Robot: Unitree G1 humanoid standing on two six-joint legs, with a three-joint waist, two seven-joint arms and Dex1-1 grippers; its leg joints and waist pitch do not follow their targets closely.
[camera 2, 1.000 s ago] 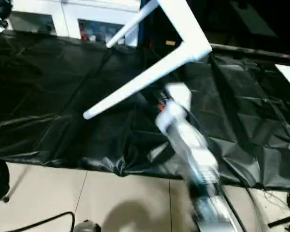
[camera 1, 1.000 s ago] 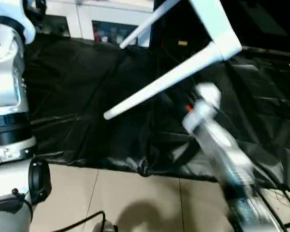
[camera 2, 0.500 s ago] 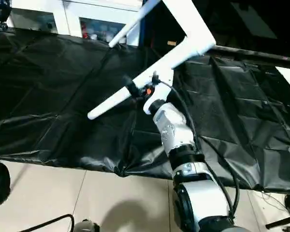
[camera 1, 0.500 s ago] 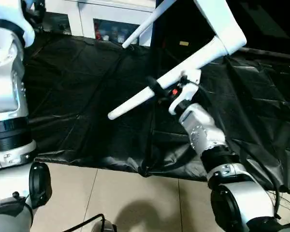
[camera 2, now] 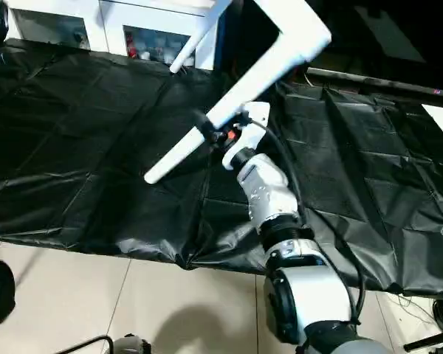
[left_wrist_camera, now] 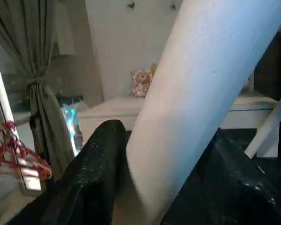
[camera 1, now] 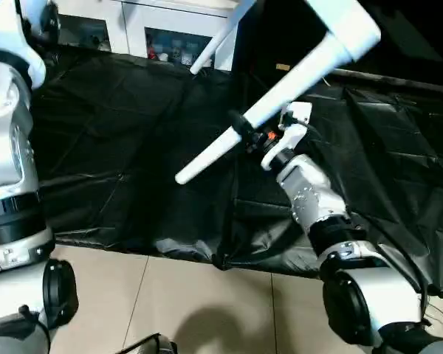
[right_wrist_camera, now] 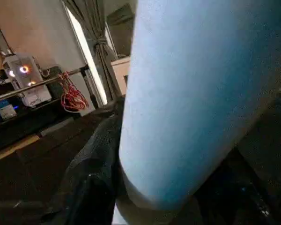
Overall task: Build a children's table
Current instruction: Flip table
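Note:
The white children's table is held off the ground, tilted, with a corner of its top [camera 1: 348, 28] at the upper edge. One tapered leg [camera 1: 280, 88] slants down-left from that corner to its free tip [camera 1: 181, 177]. My right gripper [camera 1: 244, 133] is shut on this leg at about mid-length; in the right wrist view the leg [right_wrist_camera: 196, 93] sits between the black fingers [right_wrist_camera: 96, 173]. A second leg [camera 1: 220, 40] shows farther back. In the left wrist view my left gripper [left_wrist_camera: 154, 192] is open, with a white leg [left_wrist_camera: 201, 93] showing between its fingers [left_wrist_camera: 91, 173].
A crumpled black sheet [camera 1: 133, 147] covers the floor under the table, with beige tiles [camera 1: 207, 310] nearer me. A white cabinet with glass doors [camera 1: 166, 33] stands at the back. My left arm [camera 1: 7, 147] rises at the picture's left.
My right arm swung up to the near leg and shut on it. Since then the table's corner has risen a little and the leg stands steeper.

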